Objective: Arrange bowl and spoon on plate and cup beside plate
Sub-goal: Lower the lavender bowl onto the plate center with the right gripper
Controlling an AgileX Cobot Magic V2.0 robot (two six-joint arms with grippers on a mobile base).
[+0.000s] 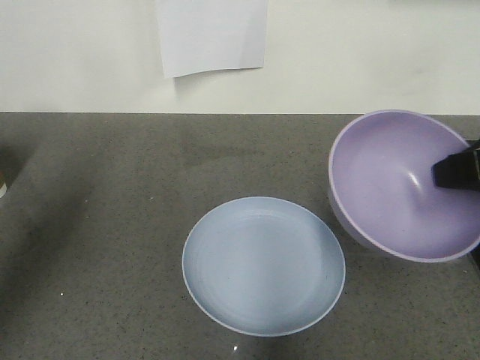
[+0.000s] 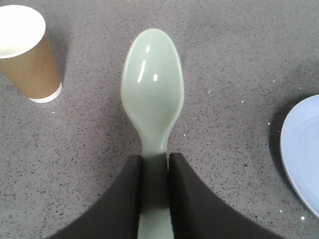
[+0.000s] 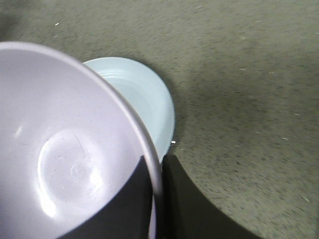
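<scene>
Bowl (image 1: 390, 180) tilted in right end effector (image 3: 157, 195) near plate (image 1: 262, 266).

Lavender bowl (image 1: 390, 180), pale blue plate (image 1: 262, 266), mint spoon (image 2: 152, 89), brown cup (image 2: 27, 59) w/ white inside, grey table (image 1: 97, 225), prob. speckled.

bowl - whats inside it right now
Only one black finger of the right gripper, clamped over the rim of the bowl. The rest of the inside is bare; the patch of wall under that finger is hidden.
</scene>
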